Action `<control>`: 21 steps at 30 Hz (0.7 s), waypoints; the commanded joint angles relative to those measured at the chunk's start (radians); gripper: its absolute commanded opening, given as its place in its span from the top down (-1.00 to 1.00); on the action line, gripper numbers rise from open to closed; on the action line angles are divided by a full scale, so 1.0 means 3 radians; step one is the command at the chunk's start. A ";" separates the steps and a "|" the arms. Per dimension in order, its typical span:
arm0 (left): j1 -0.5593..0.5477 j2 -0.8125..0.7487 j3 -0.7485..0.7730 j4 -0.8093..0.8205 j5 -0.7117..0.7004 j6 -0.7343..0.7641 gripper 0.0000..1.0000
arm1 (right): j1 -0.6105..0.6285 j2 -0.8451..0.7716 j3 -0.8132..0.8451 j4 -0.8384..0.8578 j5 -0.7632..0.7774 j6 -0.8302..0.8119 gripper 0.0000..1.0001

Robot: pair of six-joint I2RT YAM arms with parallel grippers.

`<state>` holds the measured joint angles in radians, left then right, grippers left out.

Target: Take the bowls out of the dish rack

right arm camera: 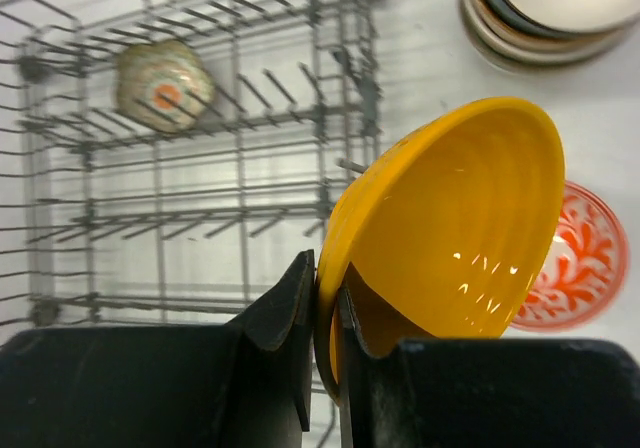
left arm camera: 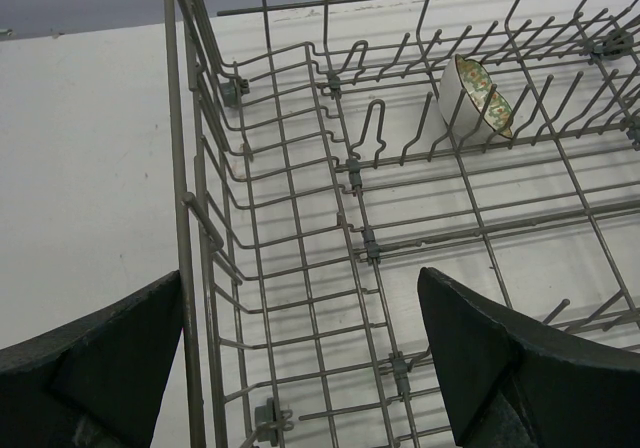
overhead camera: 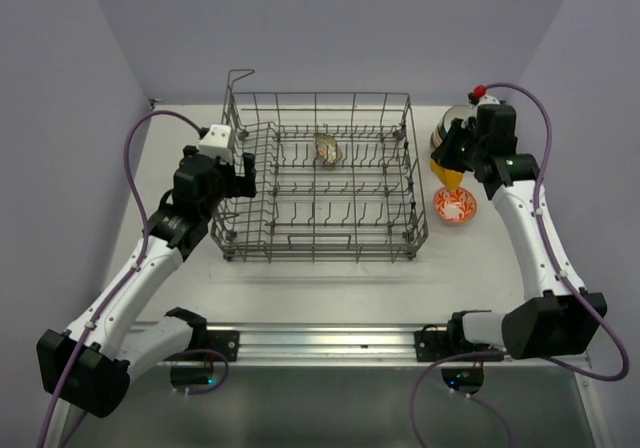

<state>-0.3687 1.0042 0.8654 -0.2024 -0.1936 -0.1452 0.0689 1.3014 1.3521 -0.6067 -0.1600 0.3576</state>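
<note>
The grey wire dish rack (overhead camera: 318, 238) sits mid-table and holds one speckled white-teal bowl (overhead camera: 328, 150) on its edge among the tines; the bowl also shows in the left wrist view (left arm camera: 478, 98) and the right wrist view (right arm camera: 164, 85). My right gripper (right arm camera: 327, 298) is shut on the rim of the yellow bowl (right arm camera: 450, 228) and holds it above the table right of the rack (overhead camera: 449, 172). An orange-red patterned bowl (overhead camera: 455, 205) lies on the table below it. A stack of bowls (overhead camera: 452, 126) stands behind. My left gripper (left arm camera: 300, 358) is open over the rack's left wall (overhead camera: 232, 173).
A raised wire loop (overhead camera: 239, 72) stands at the rack's back left corner. Purple walls close in the table at the back and sides. A metal rail (overhead camera: 320, 343) runs along the near edge between the arm bases.
</note>
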 commanded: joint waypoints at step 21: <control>-0.0019 -0.0049 0.0045 0.0020 0.0241 -0.0022 -1.00 | -0.0112 0.0530 -0.0534 -0.0094 0.1162 -0.0348 1.00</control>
<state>-0.3672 1.0023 0.8650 -0.2031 -0.1890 -0.1452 0.0380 1.4483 1.1885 -0.6685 0.1493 0.2703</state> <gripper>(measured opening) 0.997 0.127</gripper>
